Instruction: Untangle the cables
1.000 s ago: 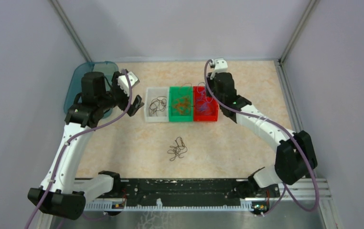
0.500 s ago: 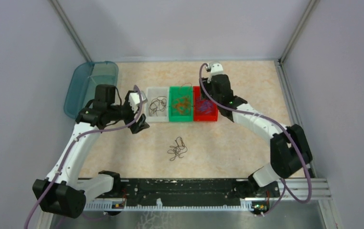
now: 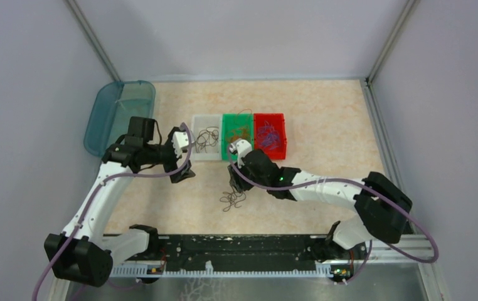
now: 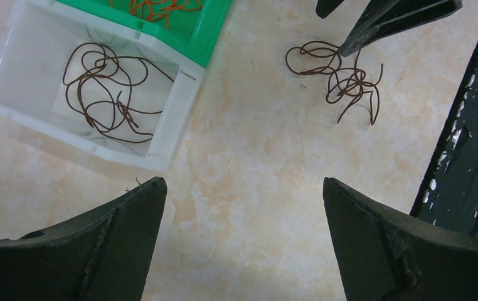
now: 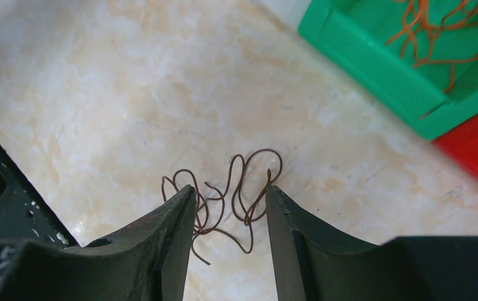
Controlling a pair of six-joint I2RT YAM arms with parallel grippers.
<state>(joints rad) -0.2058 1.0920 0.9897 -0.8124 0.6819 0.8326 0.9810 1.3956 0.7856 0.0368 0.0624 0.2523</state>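
Lying loose on the desk (image 3: 324, 119), just in front of the three bins: a dark brown clump (image 5: 224, 200) of cables. Right jaws released, narrowly parted, straddling the clump's upper loops; contact with the wire impossible to tell. Left jaws released wide, hanging over bare desk beside the white bin (image 4: 180, 113), well apart from the clump. More cables in the bins: brown cables (image 4: 108, 88) in the white bin, orange cables (image 5: 450, 37) in the green bin (image 5: 374, 75), blue-purple cables (image 3: 268, 133) in the red bin (image 3: 281, 141).
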